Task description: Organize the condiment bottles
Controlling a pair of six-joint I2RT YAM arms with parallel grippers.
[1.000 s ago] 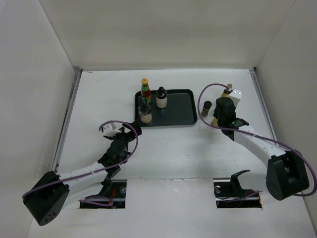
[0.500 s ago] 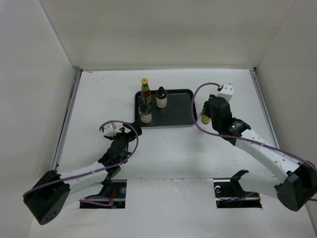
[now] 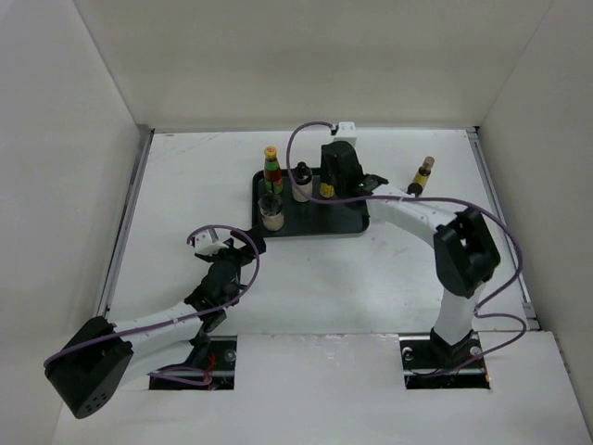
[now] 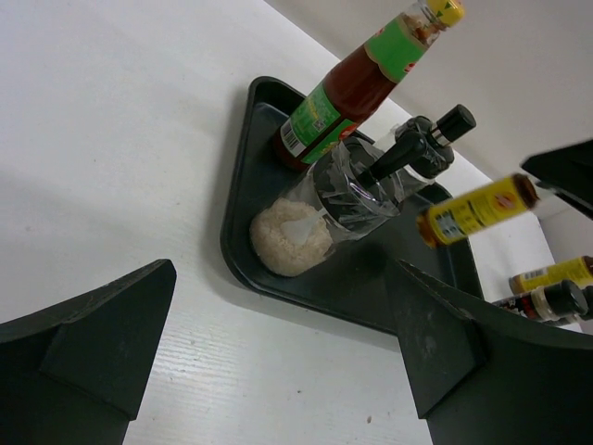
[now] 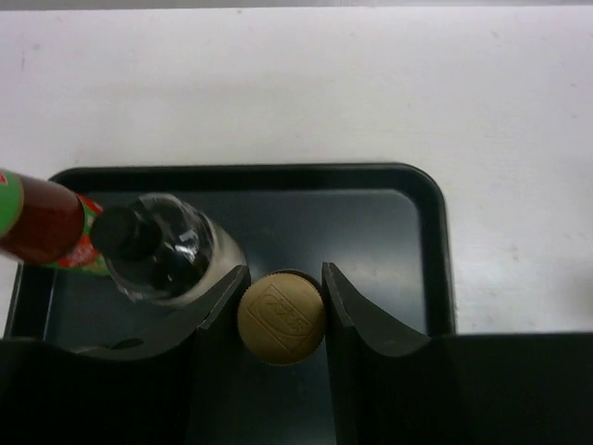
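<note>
Moved: your right claw (image 3: pixel 328 187), clamped on slim yellow-filled bottle (image 5: pixel 281 318), now over black rectangular tray (image 3: pixel 338 219). Trayed: three bottles (image 3: pixel 301 184); outside: one yellow bottle (image 3: pixel 422 174) and at least one dark black-capped bottle. Left claw (image 3: pixel 228 243) apart.

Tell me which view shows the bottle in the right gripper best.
Left wrist: it shows the yellow bottle side-on, label and brown cap, hanging over the black tray. The right wrist view shows only its cap top, between the right gripper's fingers; the top view shows only a small yellow patch beneath that gripper.
</note>
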